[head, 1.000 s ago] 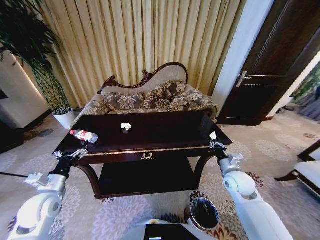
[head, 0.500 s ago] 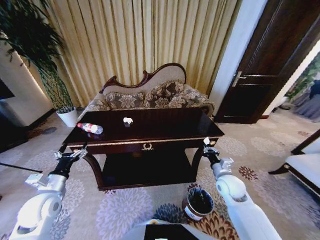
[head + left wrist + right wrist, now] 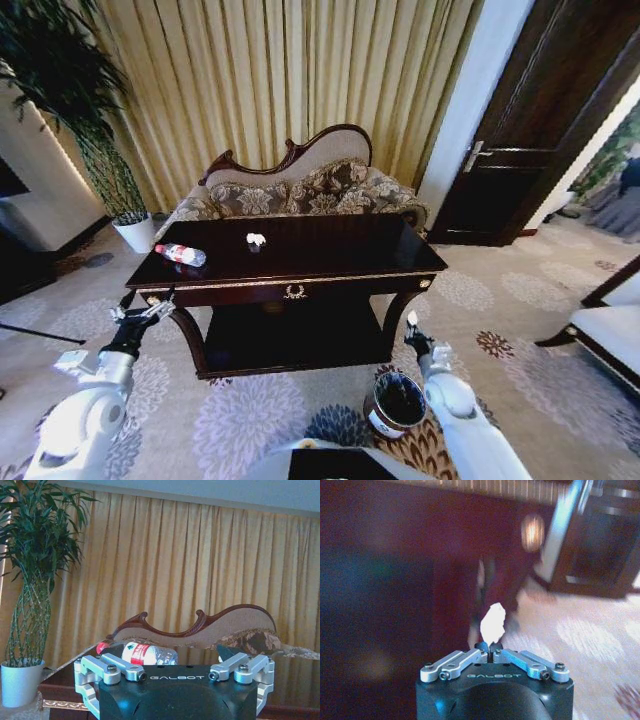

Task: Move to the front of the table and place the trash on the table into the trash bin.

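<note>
Jaws, right gripper [image 3: 491, 650]: closed on a white crumpled scrap [image 3: 492, 624], pinched at the fingertips.
Jaws, left gripper [image 3: 148, 310]: spread apart, empty, held beside the left front corner of the table [image 3: 300, 284].
Change: over 1 second the right gripper has dropped from the table's right front edge to a spot beside the right leg, near the trash bin [image 3: 398, 404]; the view has also widened, so the camera has moved.
Meaning: the scrap appears to be on its way to the bin, not yet released.
Remaining trash: 1 bottle [image 3: 181, 255] and 1 white scrap [image 3: 256, 240] lie on the tabletop.
Hard to make out: the right wrist background; the orange piece cannot be located.
</note>
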Motion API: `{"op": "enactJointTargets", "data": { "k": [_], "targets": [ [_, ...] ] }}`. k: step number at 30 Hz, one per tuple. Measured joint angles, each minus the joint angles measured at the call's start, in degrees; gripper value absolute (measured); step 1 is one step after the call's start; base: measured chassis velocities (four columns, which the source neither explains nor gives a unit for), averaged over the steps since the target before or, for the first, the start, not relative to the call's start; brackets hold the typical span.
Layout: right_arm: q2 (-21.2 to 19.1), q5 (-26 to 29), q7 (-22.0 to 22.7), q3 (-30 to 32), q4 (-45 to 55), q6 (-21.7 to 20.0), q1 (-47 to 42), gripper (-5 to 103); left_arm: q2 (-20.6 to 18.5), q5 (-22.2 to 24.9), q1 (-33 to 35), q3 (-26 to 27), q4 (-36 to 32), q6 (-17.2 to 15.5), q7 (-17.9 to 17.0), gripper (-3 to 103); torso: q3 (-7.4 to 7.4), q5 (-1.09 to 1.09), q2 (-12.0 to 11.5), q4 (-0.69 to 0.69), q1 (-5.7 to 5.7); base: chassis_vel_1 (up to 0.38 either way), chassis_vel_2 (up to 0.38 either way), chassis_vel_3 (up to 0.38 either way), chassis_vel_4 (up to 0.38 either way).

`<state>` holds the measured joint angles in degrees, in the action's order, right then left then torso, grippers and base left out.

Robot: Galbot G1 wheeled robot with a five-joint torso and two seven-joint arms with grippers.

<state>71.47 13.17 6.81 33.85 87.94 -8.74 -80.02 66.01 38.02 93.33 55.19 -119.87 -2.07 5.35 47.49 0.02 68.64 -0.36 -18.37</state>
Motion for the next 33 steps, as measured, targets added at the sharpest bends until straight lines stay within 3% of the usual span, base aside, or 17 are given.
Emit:
{"op": "enactJointTargets", "data": {
  "k": [10,20,22,29,31,32,33],
  "targets": [
    [2.3,-6.0,0.0,2.0,-9.7,-7.6,-0.3,1,0.1,0.4,-0.2,-0.3,0.6,1.3,0.1,100,0.0,-0.03,0.0,0.0,0.0,0.0,0.0,0.0,0.0],
    [4.4,-11.4,0.0,2.9,-12.4,-9.3,0.1,-3,0.0,0.5,-0.1,-0.2,0.5,1.7,0.1,100,0.0,-0.02,0.0,0.0,0.0,0.0,0.0,0.0,0.0],
    [4.6,-11.9,0.0,3.0,-12.4,-9.3,-0.1,2,-0.1,0.6,-0.1,-0.2,0.4,1.7,0.1,100,0.0,-0.03,0.0,0.0,0.0,0.0,0.0,0.0,0.0],
    [5.5,-13.5,0.0,3.1,-11.4,-8.1,-0.6,34,-0.2,0.6,-0.1,-0.1,-0.2,1.7,0.1,100,0.0,-0.02,0.0,-0.01,0.0,0.0,0.0,0.0,0.0],
    [5.5,-13.5,0.0,3.1,-11.3,-8.0,-0.6,34,-0.2,0.6,0.0,-0.1,-0.3,1.7,0.1,100,0.0,-0.02,0.0,-0.01,0.0,0.0,0.0,0.0,0.0],
    [5.5,-13.5,0.0,3.0,-11.2,-7.9,-0.6,45,-0.2,0.6,0.0,-0.1,-0.4,1.7,0.1,100,0.0,-0.02,0.0,-0.01,0.0,0.0,0.0,0.0,0.0],
    [5.5,-13.5,0.0,3.0,-11.1,-7.9,-0.5,45,-0.2,0.6,0.1,0.0,-0.4,1.7,0.1,100,0.0,-0.02,0.0,-0.01,0.0,0.0,0.0,0.0,0.0]
  ]
}}
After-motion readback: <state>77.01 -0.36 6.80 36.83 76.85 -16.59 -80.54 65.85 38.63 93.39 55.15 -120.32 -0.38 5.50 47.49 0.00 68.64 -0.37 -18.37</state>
